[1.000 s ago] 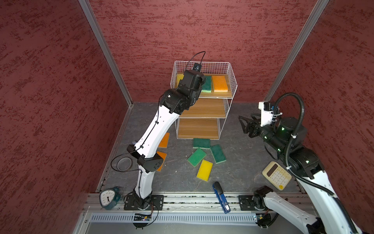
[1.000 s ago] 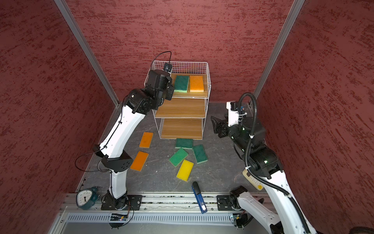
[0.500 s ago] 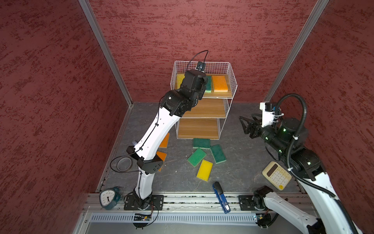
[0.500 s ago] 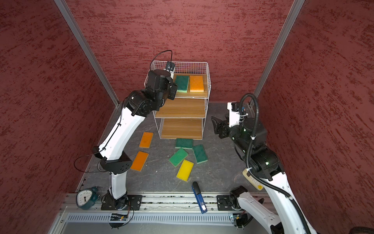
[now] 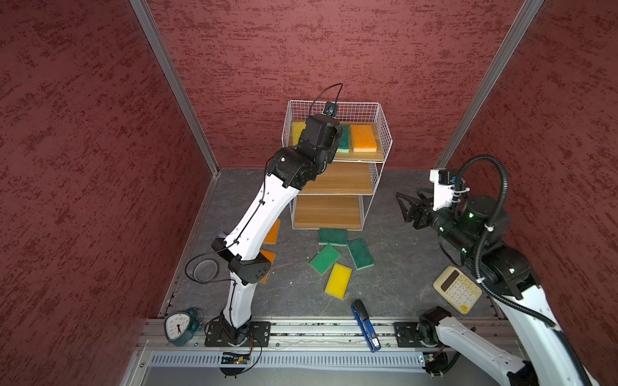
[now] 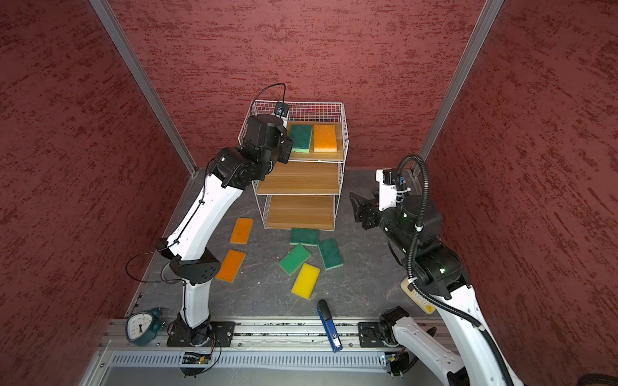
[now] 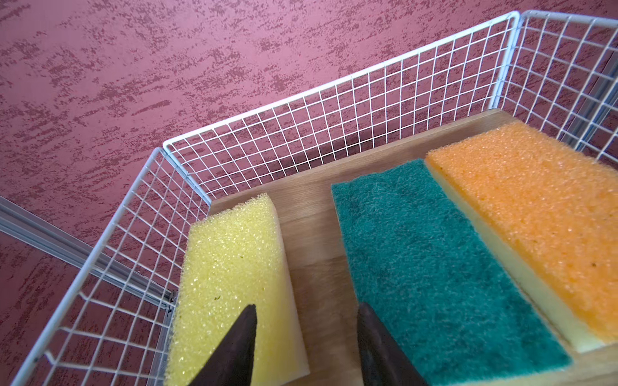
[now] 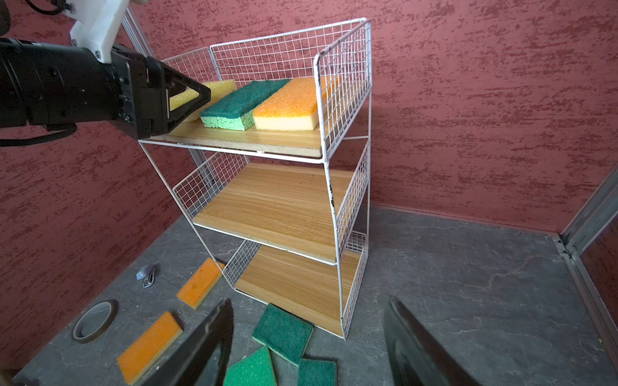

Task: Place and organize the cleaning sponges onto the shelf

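Note:
The shelf (image 5: 334, 177) (image 8: 277, 204) stands at the back. Its top board carries a yellow sponge (image 7: 234, 254) (image 8: 222, 87), a dark green sponge (image 7: 428, 254) (image 6: 300, 137) and an orange sponge (image 7: 535, 214) (image 5: 364, 137) side by side. My left gripper (image 7: 306, 305) (image 8: 204, 97) hovers open at the top board's front, one finger over the yellow sponge and the other by the green one, gripping nothing. On the floor lie three green sponges (image 5: 333, 236) (image 5: 324, 259) (image 5: 359, 253), a yellow sponge (image 5: 338, 280) and two orange sponges (image 6: 241, 230) (image 6: 230, 265). My right gripper (image 8: 310, 300) (image 5: 406, 197) hangs open and empty right of the shelf.
A calculator (image 5: 457, 294) lies under the right arm. A blue stapler (image 5: 366, 326) lies at the front rail, and a clock (image 5: 179, 326) stands at the front left. A tape roll (image 5: 204, 270) and a small stapler (image 8: 146, 274) lie left of the shelf. Red walls close in three sides.
My left wrist has shifted slightly right over the top tier. The right arm has barely moved.

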`<action>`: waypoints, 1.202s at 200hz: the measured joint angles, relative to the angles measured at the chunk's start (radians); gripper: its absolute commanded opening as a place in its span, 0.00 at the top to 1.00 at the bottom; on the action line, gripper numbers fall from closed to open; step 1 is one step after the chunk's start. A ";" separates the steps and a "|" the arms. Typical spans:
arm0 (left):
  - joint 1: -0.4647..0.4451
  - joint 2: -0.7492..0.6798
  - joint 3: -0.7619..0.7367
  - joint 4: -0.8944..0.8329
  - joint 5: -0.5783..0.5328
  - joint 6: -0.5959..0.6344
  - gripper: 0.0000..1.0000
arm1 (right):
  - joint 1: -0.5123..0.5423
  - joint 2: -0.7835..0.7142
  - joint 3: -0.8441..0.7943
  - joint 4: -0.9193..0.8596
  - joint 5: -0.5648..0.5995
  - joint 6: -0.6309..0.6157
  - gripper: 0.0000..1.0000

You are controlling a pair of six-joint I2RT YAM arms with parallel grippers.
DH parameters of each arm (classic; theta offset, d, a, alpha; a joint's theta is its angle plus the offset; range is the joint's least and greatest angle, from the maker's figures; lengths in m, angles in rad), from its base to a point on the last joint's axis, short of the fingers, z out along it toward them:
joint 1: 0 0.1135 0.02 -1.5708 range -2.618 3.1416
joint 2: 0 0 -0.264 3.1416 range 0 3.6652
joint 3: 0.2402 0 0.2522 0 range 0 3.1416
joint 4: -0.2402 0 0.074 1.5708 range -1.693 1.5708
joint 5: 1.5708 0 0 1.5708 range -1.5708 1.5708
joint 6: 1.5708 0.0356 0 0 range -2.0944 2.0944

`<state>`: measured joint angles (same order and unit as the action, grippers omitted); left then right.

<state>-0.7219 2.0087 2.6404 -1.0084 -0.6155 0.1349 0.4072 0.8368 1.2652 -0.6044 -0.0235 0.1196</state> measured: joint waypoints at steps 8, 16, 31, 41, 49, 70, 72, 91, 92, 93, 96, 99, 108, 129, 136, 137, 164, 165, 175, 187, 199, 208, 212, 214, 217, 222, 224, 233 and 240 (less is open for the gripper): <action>0.000 0.000 0.000 0.000 0.005 0.000 0.51 | 0.000 0.000 0.000 0.000 0.000 0.000 0.29; -0.002 0.000 0.000 0.000 0.012 0.000 0.51 | 0.000 0.000 0.000 0.000 0.000 0.000 0.29; -0.005 0.000 0.000 0.003 0.030 -0.001 0.51 | 0.000 0.000 0.002 -0.002 0.000 0.000 0.29; -0.010 0.000 0.000 0.010 0.044 -0.003 0.52 | 0.000 0.000 0.004 -0.003 0.000 0.000 0.29; -0.017 0.000 0.000 0.016 0.057 -0.003 0.52 | 0.000 0.000 0.004 -0.003 0.000 0.000 0.29; -0.040 0.000 0.000 0.031 0.077 -0.006 0.52 | 0.000 0.000 0.004 -0.007 0.000 0.000 0.29; -0.043 0.000 0.000 0.032 0.080 -0.006 0.52 | 0.000 0.000 0.004 -0.007 0.000 0.000 0.29; -0.059 0.000 0.000 0.037 0.097 -0.006 0.52 | 0.000 -0.003 0.004 -0.008 0.000 0.000 0.29; -0.059 0.000 0.000 0.037 0.098 -0.006 0.52 | 0.000 -0.003 0.004 -0.008 0.000 0.000 0.29; -0.060 -0.001 0.000 0.037 0.100 -0.006 0.52 | 0.000 -0.003 0.004 -0.008 0.000 0.000 0.29; -0.061 -0.001 0.000 0.037 0.103 -0.006 0.52 | 0.000 -0.003 0.004 -0.008 0.000 0.000 0.29; -0.062 -0.002 0.000 0.037 0.107 -0.006 0.52 | 0.000 -0.004 0.004 -0.008 0.000 0.000 0.29; -0.063 -0.004 0.000 0.036 0.122 -0.006 0.52 | 0.000 -0.006 0.004 -0.008 0.000 0.000 0.29; -0.060 -0.013 0.000 0.017 0.162 -0.006 0.52 | 0.000 -0.013 0.004 -0.007 0.000 0.000 0.29; -0.057 -0.018 0.000 0.008 0.175 -0.006 0.52 | 0.000 -0.014 0.004 -0.008 0.000 0.000 0.29; -0.057 -0.019 0.000 0.006 0.177 -0.006 0.52 | 0.000 -0.014 0.004 -0.007 0.000 0.000 0.29; -0.039 -0.047 -0.025 -0.017 0.250 -0.006 0.52 | 0.000 -0.021 0.004 -0.007 0.000 0.000 0.29; -0.039 -0.049 -0.027 -0.017 0.253 -0.006 0.52 | 0.000 -0.021 0.004 -0.007 0.000 0.000 0.29; -0.030 -0.061 -0.047 -0.018 0.280 -0.006 0.52 | 0.000 -0.024 0.004 -0.007 0.000 0.000 0.29; -0.023 -0.067 -0.059 -0.018 0.305 -0.006 0.51 | 0.000 -0.026 0.004 -0.007 0.000 0.000 0.29; -0.019 -0.067 -0.065 -0.017 0.327 -0.004 0.50 | 0.000 -0.028 0.004 -0.007 0.000 0.000 0.29; -0.018 -0.067 -0.069 -0.016 0.343 -0.001 0.50 | 0.000 -0.029 0.004 -0.007 0.000 0.000 0.29; -0.018 -0.067 -0.070 -0.017 0.351 0.002 0.50 | 0.000 -0.030 0.004 -0.008 0.000 0.000 0.29; -0.018 -0.067 -0.071 -0.017 0.356 0.003 0.50 | 0.000 -0.030 0.004 -0.008 0.000 0.000 0.29; -0.018 -0.067 -0.071 -0.016 0.362 0.006 0.50 | 0.000 -0.031 0.004 -0.008 0.000 0.000 0.29; -0.018 -0.067 -0.071 -0.016 0.370 0.010 0.50 | 0.000 -0.031 0.004 -0.008 0.000 0.000 0.29; -0.018 -0.066 -0.071 -0.016 0.373 0.013 0.50 | 0.000 -0.032 0.004 -0.008 0.000 0.000 0.29; -0.019 -0.066 -0.071 -0.016 0.385 0.021 0.49 | 0.000 -0.033 0.004 -0.008 0.000 0.000 0.28; -0.019 -0.066 -0.071 -0.016 0.394 0.032 0.49 | 0.000 -0.034 0.004 -0.008 0.000 -0.001 0.29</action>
<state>-0.7406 1.9423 2.5690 -1.0241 -0.2218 0.1669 0.4072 0.8024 1.2690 -0.6121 -0.0231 0.1188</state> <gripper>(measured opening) 0.505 0.714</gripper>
